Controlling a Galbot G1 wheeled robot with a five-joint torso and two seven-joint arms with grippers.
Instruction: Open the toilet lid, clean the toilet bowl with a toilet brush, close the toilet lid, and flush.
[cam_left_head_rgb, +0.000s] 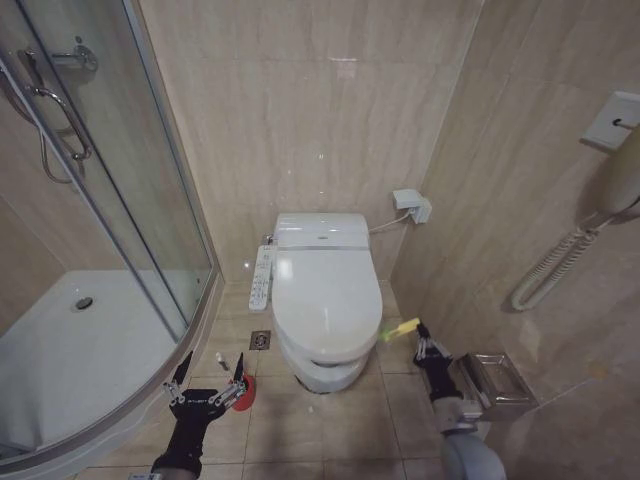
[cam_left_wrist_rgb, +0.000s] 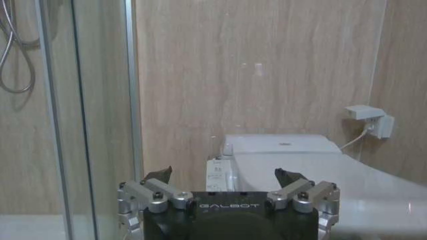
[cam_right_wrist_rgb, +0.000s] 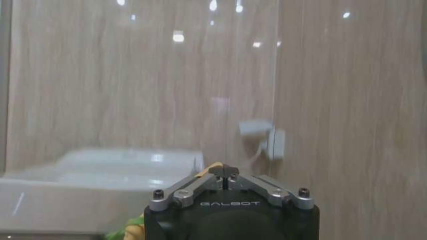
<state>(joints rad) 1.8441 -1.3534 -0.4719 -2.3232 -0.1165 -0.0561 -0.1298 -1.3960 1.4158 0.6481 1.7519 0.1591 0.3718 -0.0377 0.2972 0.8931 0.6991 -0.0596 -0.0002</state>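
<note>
The toilet lid (cam_left_head_rgb: 325, 295) lies shut over the toilet bowl (cam_left_head_rgb: 322, 374), with a button panel (cam_left_head_rgb: 262, 275) at its left side. A yellow-green band (cam_left_head_rgb: 400, 328) sticks out at the lid's right edge. My right gripper (cam_left_head_rgb: 423, 341) is shut on the end of that band, holding it between its fingers; the band (cam_right_wrist_rgb: 132, 232) shows beside it in the right wrist view. My left gripper (cam_left_head_rgb: 212, 372) hangs open low at the left, facing the toilet (cam_left_wrist_rgb: 347, 180). The toilet brush's red cup holder (cam_left_head_rgb: 247, 394) sits on the floor right behind it; the brush itself is hidden.
A curved glass shower door (cam_left_head_rgb: 130, 200) and white shower tray (cam_left_head_rgb: 70, 350) take up the left. A floor drain (cam_left_head_rgb: 260, 340) lies left of the bowl. A metal paper holder (cam_left_head_rgb: 497, 380), a wall phone (cam_left_head_rgb: 612, 180) and a socket box (cam_left_head_rgb: 412, 206) line the right wall.
</note>
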